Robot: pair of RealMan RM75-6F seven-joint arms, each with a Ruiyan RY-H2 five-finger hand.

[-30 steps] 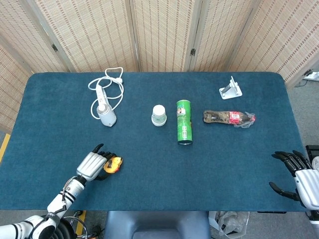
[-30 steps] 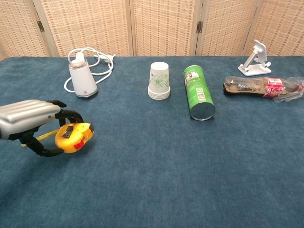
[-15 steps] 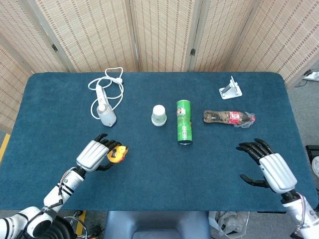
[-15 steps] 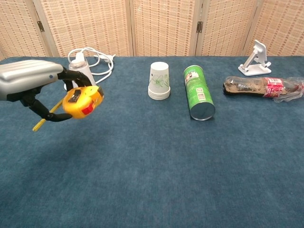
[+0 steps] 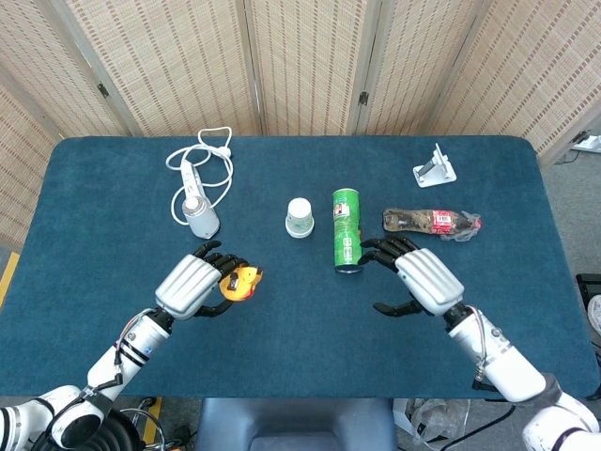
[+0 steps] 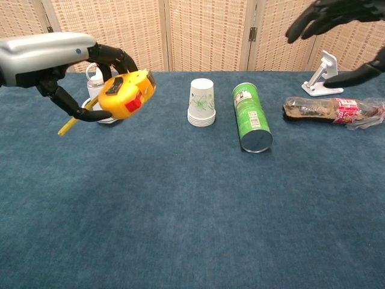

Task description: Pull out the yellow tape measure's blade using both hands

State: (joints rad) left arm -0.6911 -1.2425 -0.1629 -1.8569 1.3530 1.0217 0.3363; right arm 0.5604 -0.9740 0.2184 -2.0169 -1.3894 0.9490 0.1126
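Labels unreadable; left hand grips tape measure.

My left hand grips the yellow tape measure over the blue table. My right hand hovers with fingers spread (holding nothing), just beside the lying green can.

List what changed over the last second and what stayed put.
The left hand, gripping the yellow tape measure throughout, lifted it off the table and carried it toward the middle. The right hand, open, swung in from the table's right edge toward it. Everything else on the table stayed put.
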